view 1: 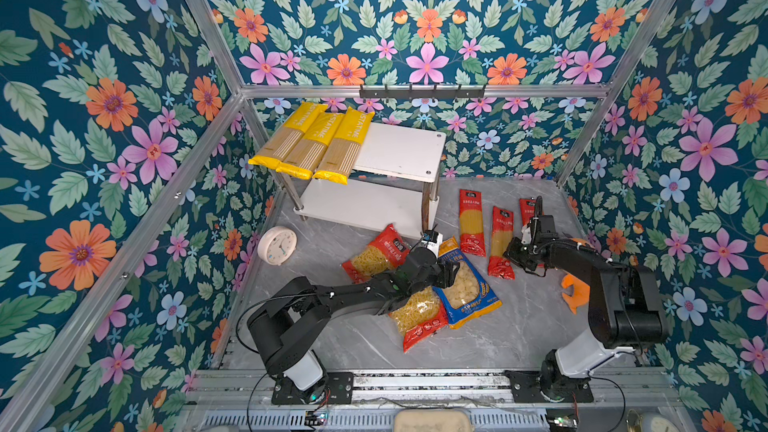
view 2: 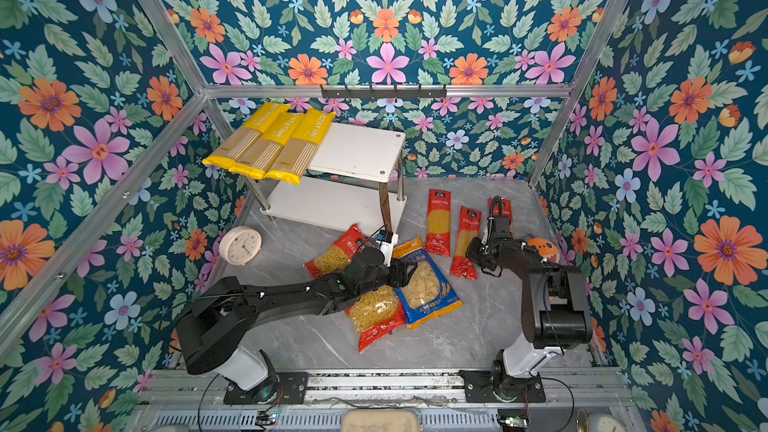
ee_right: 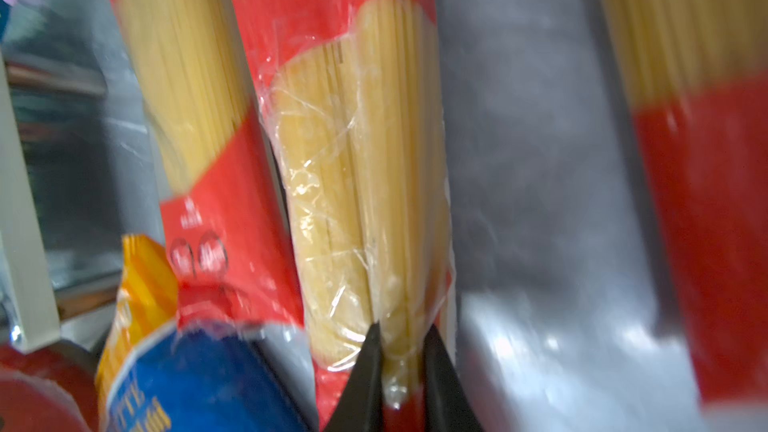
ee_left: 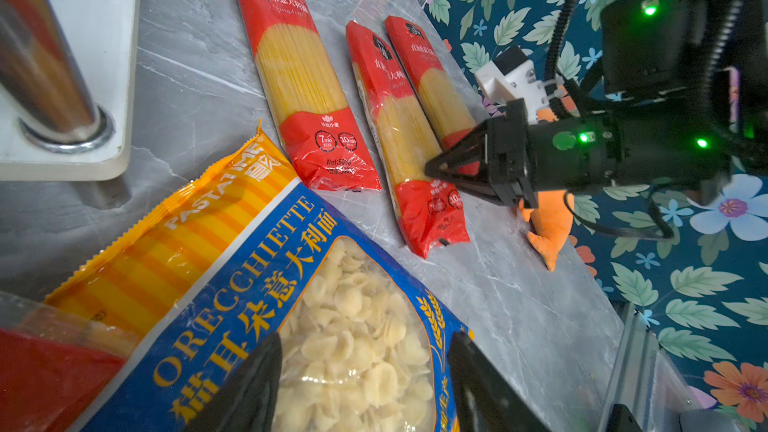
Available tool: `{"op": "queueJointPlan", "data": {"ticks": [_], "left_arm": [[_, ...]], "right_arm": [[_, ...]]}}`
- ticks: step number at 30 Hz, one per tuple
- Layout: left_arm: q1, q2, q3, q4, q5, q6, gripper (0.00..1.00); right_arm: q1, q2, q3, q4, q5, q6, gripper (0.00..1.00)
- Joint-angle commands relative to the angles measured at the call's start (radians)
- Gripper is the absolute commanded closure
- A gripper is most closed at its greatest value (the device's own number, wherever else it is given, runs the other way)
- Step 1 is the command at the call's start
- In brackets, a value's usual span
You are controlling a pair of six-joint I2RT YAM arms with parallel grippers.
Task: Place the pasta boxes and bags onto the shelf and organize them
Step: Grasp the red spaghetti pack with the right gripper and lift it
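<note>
In both top views the black right arm (view 1: 582, 259) hides most of one long red plastic spaghetti pack (view 1: 525, 207) and the orange plush toy (view 1: 575, 290); the right wrist view blurs toward its edges

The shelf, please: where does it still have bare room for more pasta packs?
The top board is bare right of the three yellow spaghetti packs, which crowd its left half. The lower board looks wholly bare, though partly hidden beneath the top one.
</note>
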Motion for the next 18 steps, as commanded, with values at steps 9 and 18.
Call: {"op": "queueJointPlan", "data": {"ticks": [9,18], "left_arm": [[0.000,0.036,0.031,0.009,0.045,0.005,0.34],[-0.002,-0.004,-0.007,-0.008,0.020,-0.006,0.34]], "right_arm": [[-0.085,-0.043,0.068,-0.156,-0.059,0.016,0.55],[-0.104,0.182,0.226,-0.072,-0.011,0.005,0.51]]}}
